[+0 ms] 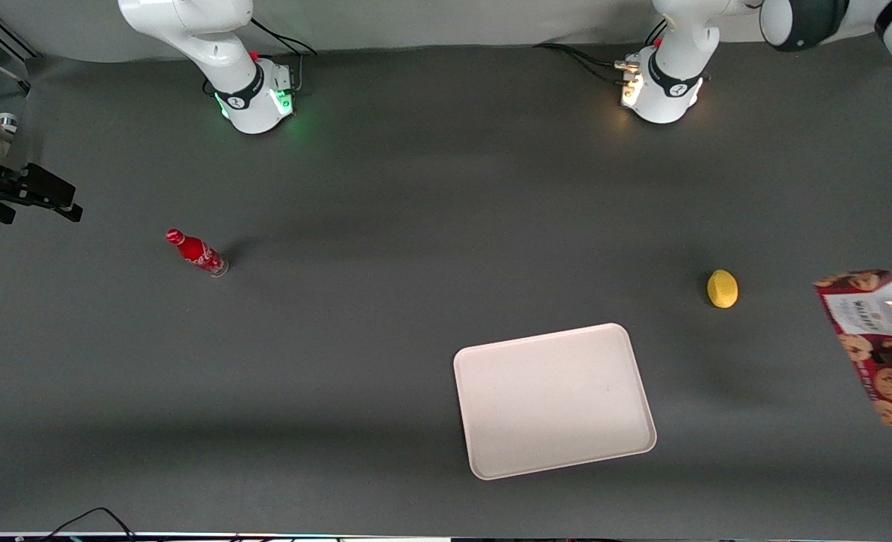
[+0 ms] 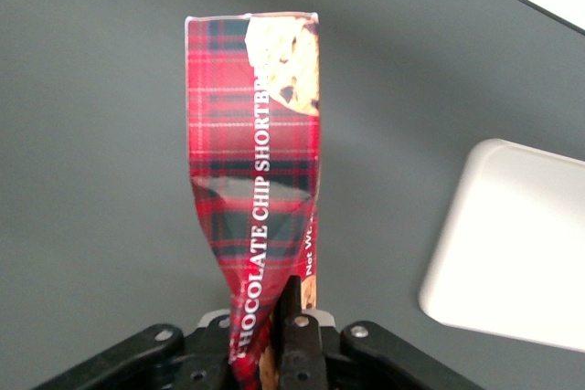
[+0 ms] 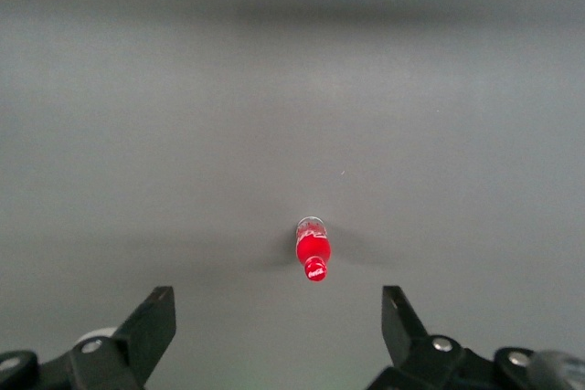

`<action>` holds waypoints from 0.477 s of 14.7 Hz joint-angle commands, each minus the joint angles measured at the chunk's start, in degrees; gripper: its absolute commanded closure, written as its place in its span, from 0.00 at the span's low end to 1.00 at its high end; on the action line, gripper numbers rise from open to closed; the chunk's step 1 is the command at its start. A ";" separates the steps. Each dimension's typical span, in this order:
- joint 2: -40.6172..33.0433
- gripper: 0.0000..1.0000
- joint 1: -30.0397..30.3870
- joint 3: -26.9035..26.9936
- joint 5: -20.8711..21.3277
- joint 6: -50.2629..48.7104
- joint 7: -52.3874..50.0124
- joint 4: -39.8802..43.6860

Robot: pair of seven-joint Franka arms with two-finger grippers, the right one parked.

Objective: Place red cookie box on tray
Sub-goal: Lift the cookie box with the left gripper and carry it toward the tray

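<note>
Nearest the front camera lies the tray [image 1: 555,400], flat on the table. Toward the working arm's end, the gripper [image 2: 271,335] pinches the red cookie box [image 1: 871,342] aloft, near a lemon [image 1: 722,288].

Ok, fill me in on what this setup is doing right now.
The left arm's gripper is shut on the red cookie box, pinching one end so the carton creases there. The box is at the working arm's end of the table, not yet on the tray, which holds nothing. A lemon lies between the two, a little farther from the front camera. A small red bottle stands toward the parked arm's end.
</note>
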 commanded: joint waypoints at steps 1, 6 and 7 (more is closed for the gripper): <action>-2.87 1.00 -0.12 -16.77 8.87 -0.80 -16.05 -3.03; 2.38 1.00 -1.25 -29.55 19.68 18.24 -18.19 -13.84; 4.49 1.00 -1.44 -30.00 22.75 21.85 -18.19 -15.07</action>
